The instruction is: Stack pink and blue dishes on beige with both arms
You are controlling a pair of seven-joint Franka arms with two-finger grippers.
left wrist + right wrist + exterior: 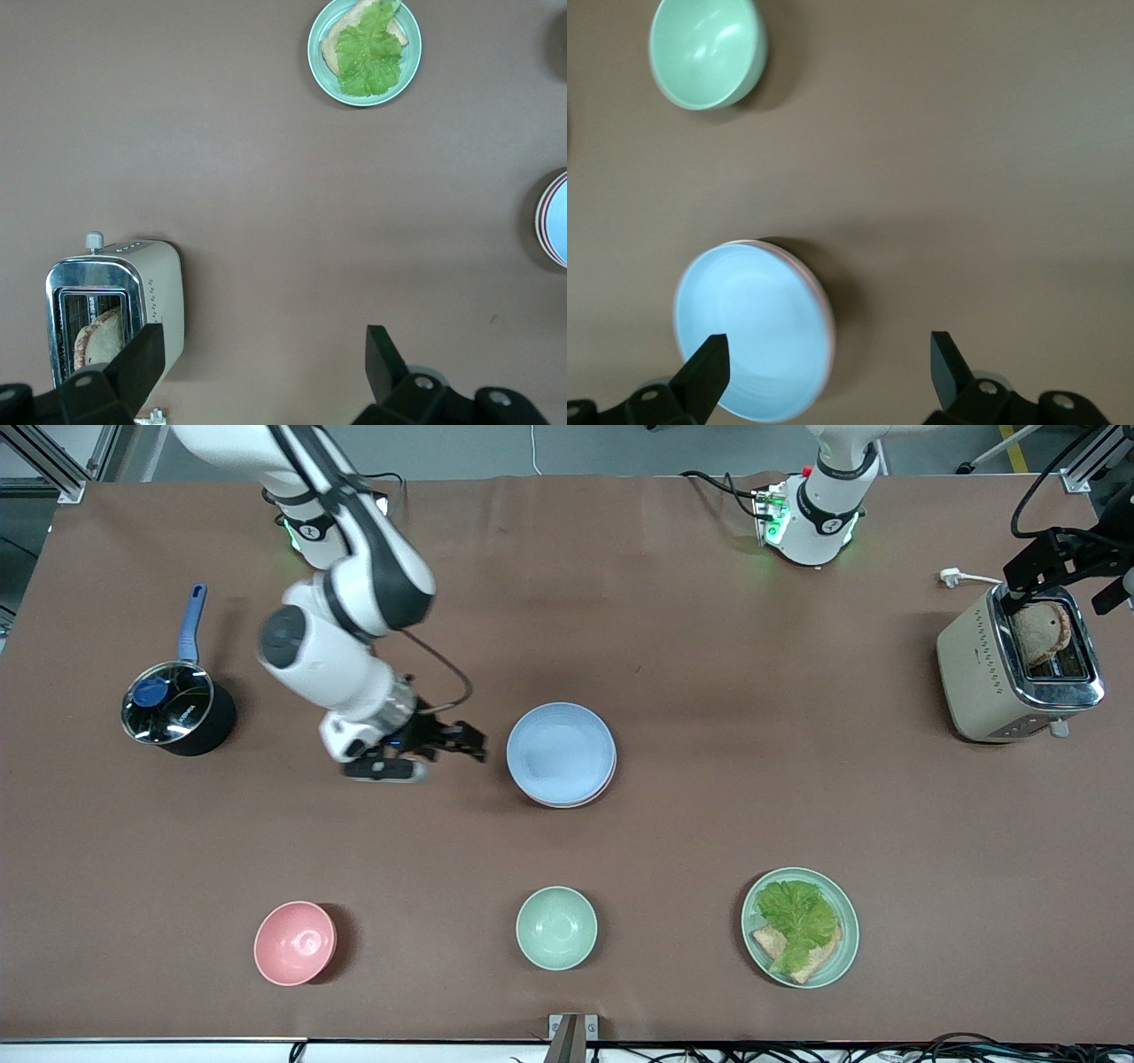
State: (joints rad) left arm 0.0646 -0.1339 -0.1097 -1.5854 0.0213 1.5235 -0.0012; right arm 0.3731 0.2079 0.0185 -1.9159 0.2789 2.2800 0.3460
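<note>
The blue dish (561, 751) lies on top of the stack near the middle of the surface (709, 691), with a pink dish's rim (580, 801) showing beneath it; the beige plate cannot be made out and is probably hidden at the bottom. The stack looks finished or nearly so.

The right gripper (461, 741) is moving fast, well above the table and to the side of the stack, toward the right arm's end, its fingers (704, 372) apart and empty. A sideways move from here would pass clear above the dishes.

The left gripper (266, 363) hangs over the toaster (1019, 664) near the edge at the left arm's end, fingers apart, waiting; in the front view it is partly cut off.
</note>
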